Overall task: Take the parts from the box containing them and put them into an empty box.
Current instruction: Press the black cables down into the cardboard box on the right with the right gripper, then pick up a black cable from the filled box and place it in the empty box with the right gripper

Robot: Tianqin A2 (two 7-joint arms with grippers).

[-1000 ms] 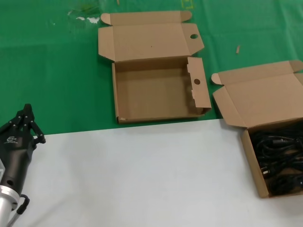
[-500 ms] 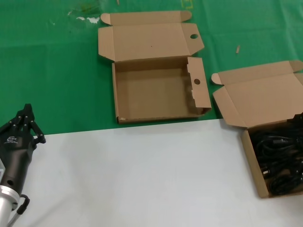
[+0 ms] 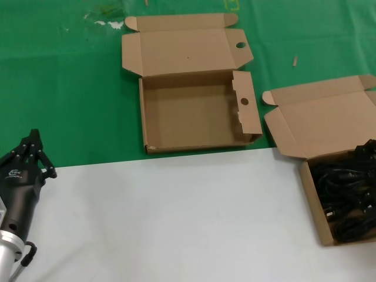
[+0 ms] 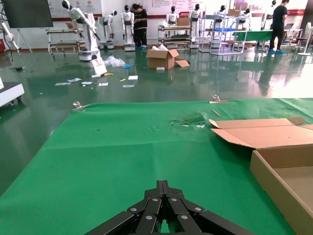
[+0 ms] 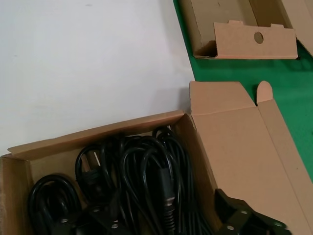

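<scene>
The parts, black power cords, lie heaped in the plain brown box containing them at the right, lid folded back. My right gripper hangs low over this box, open, one finger near the lid-side wall and the other on the far side of the cords. In the head view it only shows as a dark shape at the right edge. The empty box, with round holes in its flap and lid, sits open on the green mat. My left gripper rests shut at the lower left, holding nothing.
A white board covers the near part of the table, and the green mat lies beyond it. Both boxes' lids lie folded flat away from me. Small scraps sit at the far left of the mat.
My right gripper has come into the head view at the right edge, over the back of the cord box. The left arm and both boxes have not moved.
</scene>
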